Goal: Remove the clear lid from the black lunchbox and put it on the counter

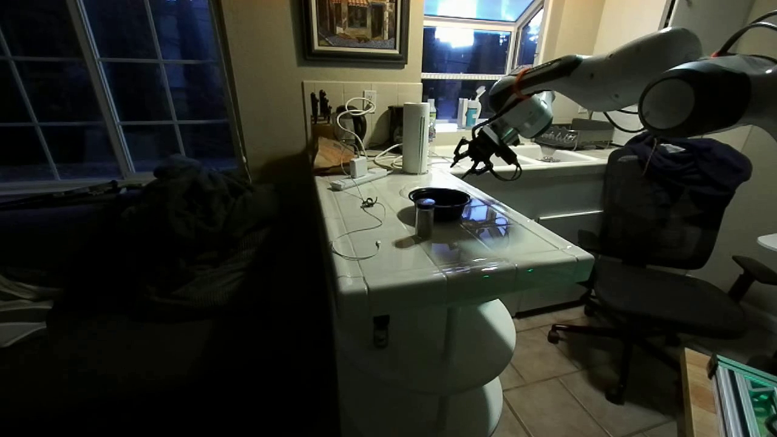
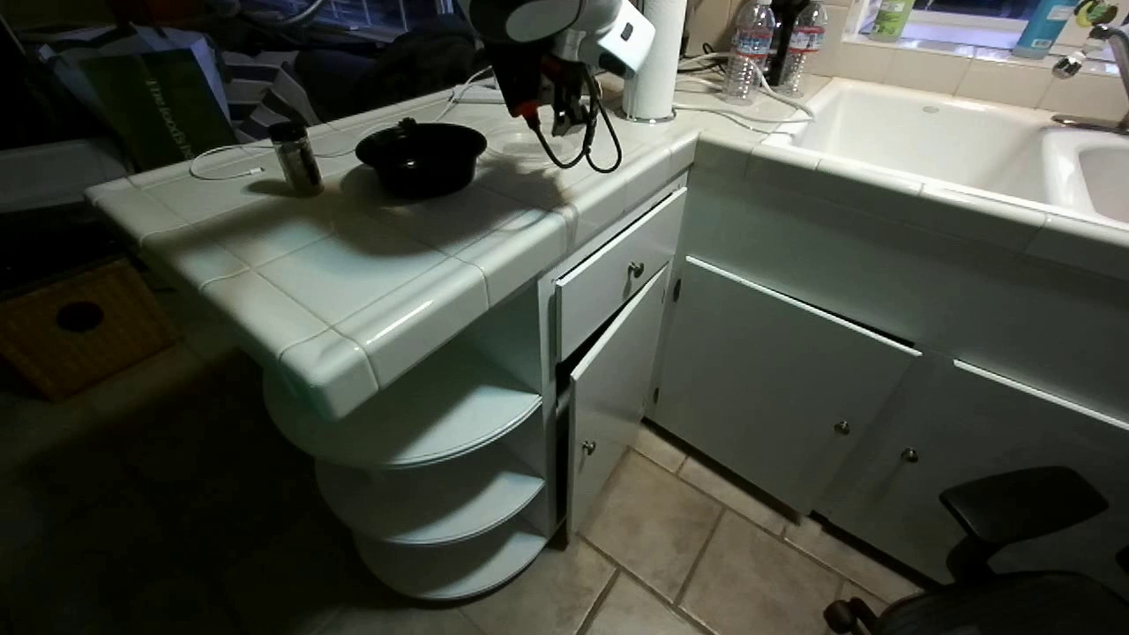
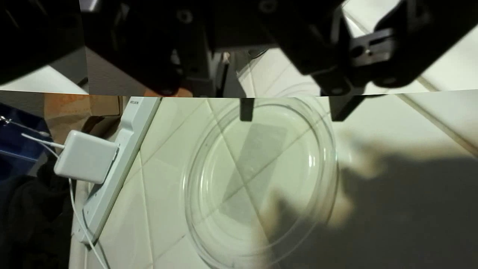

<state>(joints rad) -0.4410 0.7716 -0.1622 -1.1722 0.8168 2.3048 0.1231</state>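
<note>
The clear lid [image 3: 257, 168], a round transparent disc, lies flat on the white tiled counter [image 2: 265, 247] in the wrist view. It shows faintly in both exterior views [image 2: 529, 144] [image 1: 408, 190], beside the black lunchbox towards the paper-towel roll. The round black lunchbox [image 1: 448, 207] stands uncovered on the counter [image 1: 394, 267]; it also shows in an exterior view [image 2: 423, 166] and is out of the wrist view. My gripper [image 3: 293, 112] is open, its fingertips apart with nothing between them, above the lid. In an exterior view my gripper [image 1: 461, 169] hangs above the counter's edge.
A small dark-topped jar [image 1: 424, 220] stands close to the lunchbox. The white paper-towel roll [image 1: 415, 138] stands behind the lid. A power strip [image 1: 360, 179] with a white charger [image 3: 86, 156] and cables lies along the counter's side. The sink [image 2: 917, 132] is beyond.
</note>
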